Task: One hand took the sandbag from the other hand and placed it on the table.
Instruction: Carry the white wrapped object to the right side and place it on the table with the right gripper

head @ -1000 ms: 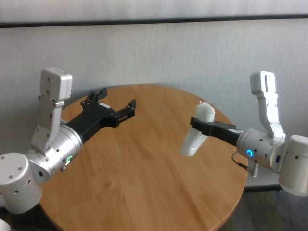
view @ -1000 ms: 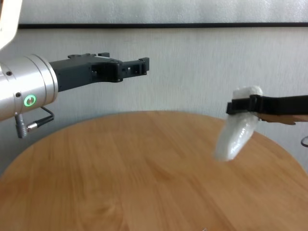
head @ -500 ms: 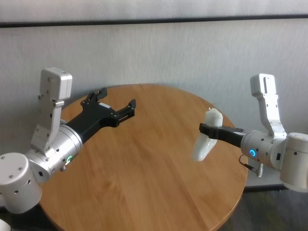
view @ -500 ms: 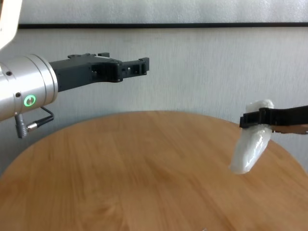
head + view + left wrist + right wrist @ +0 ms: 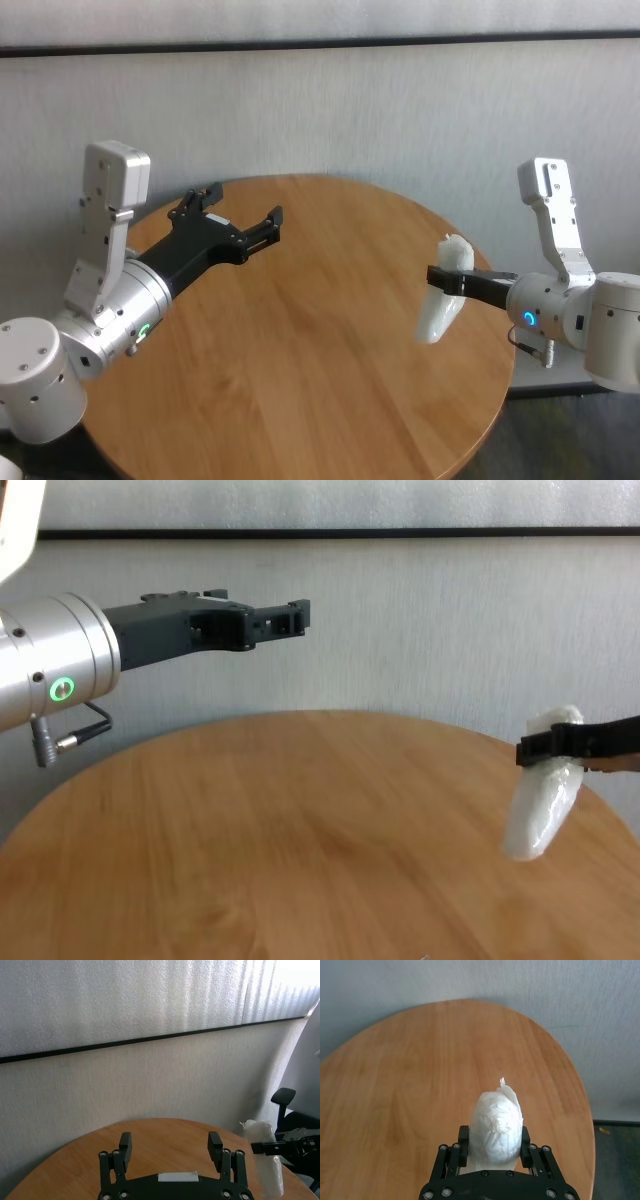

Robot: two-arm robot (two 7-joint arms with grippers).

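The white crinkled sandbag (image 5: 443, 298) hangs from my right gripper (image 5: 441, 277), the one with the blue ring, which is shut on the bag's upper part. The bag dangles above the right side of the round wooden table (image 5: 300, 330), not touching it. The chest view shows the sandbag (image 5: 542, 798) under the black fingers (image 5: 545, 745). In the right wrist view the sandbag (image 5: 496, 1127) fills the gap between the two fingers. My left gripper (image 5: 238, 218), with the green ring, hovers open and empty over the table's far left. From the left wrist view the distant sandbag is to the right of its open fingers (image 5: 215, 1145).
A grey wall with a dark horizontal stripe (image 5: 320, 42) stands behind the table. A black office chair (image 5: 283, 1097) shows beyond the table's right edge in the left wrist view. The table's right rim (image 5: 508, 360) lies just under my right wrist.
My right gripper has drawn the sandbag rightward and toward me, away from the left gripper, and slightly lower. The left arm has stayed still and open.
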